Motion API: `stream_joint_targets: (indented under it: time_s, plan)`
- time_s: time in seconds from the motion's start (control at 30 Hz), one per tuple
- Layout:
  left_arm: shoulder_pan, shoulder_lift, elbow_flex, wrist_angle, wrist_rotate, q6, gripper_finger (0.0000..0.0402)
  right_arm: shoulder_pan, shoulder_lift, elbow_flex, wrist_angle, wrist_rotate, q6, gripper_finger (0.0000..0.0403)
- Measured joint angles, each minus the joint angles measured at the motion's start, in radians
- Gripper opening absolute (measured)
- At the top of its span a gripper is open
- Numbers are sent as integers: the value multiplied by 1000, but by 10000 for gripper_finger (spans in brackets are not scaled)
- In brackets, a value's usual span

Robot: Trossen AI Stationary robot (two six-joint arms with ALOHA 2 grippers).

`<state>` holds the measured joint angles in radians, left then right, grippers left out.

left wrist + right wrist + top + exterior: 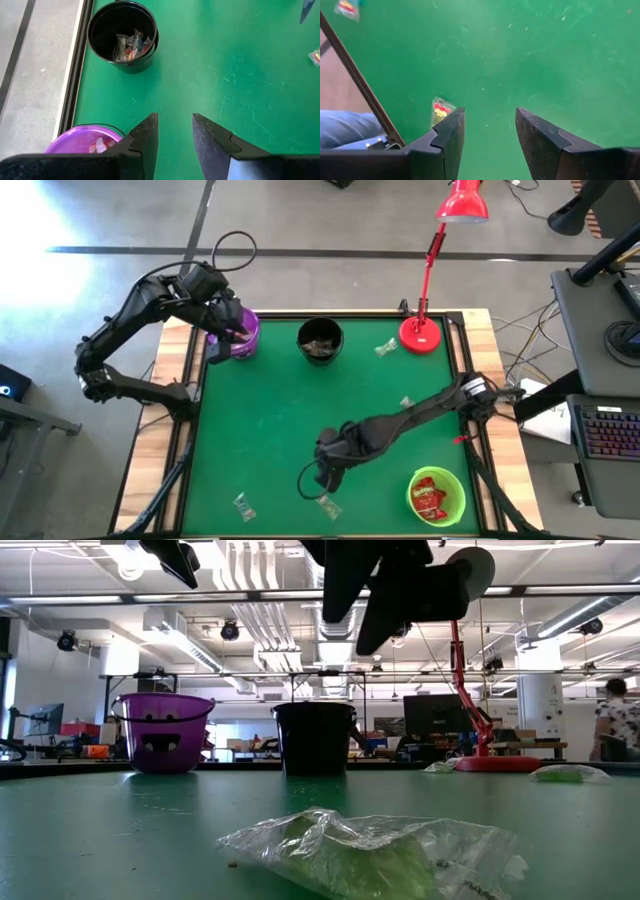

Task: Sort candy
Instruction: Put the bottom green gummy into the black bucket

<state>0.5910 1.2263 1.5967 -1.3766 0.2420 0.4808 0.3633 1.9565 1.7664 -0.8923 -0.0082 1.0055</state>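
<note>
The right gripper (328, 470) is held over the near middle of the green bench (300, 420), its two dark fingers (447, 135) partly open with only bare green mat seen between them; nothing is gripped or touched; a clear-wrapped candy (327, 502) lies on the mat just near of it. The left gripper (228, 330) is poised at the far left corner above the purple bowl (243, 335), its fingers (147, 135) parted by a moderate gap and empty; a red-and-white wrapped sweet (97, 146) is seen inside that bowl.

The black bowl (320, 340), at the far middle, is seen to hold several clear and reddish wrapped pieces (131, 46); the green bowl (437, 495), at the near right corner, is filled with red-wrapped sweets (430, 498). Loose pieces are scattered over the mat: a clear packet (242, 503) at the near left, a greenish twist (386, 348) beside the red lamp base (422, 333) at the far right, and a small pale one (405, 402) right of centre. In the low view a crumpled clear wrapper with green contents (370, 855) lies closest to the camera.
</note>
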Motion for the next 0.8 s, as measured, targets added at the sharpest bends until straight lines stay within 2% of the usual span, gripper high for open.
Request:
stream_joint_targets:
  time_s: [0.1, 0.4, 0.5, 0.8]
  plan:
    - [0, 0, 0, 0, 0, 0, 102, 17, 43, 11, 6, -16, 16, 174]
    - [0, 0, 0, -1, 1, 0, 102, 40, 172, 12, 149, -181, 19, 183]
    - [0, 0, 0, -2, 1, 0, 102, 53, 188, 12, 204, -183, 25, 183]
    - [0, 0, 0, -5, 1, 0, 102, 96, 207, 12, 218, -183, 19, 183]
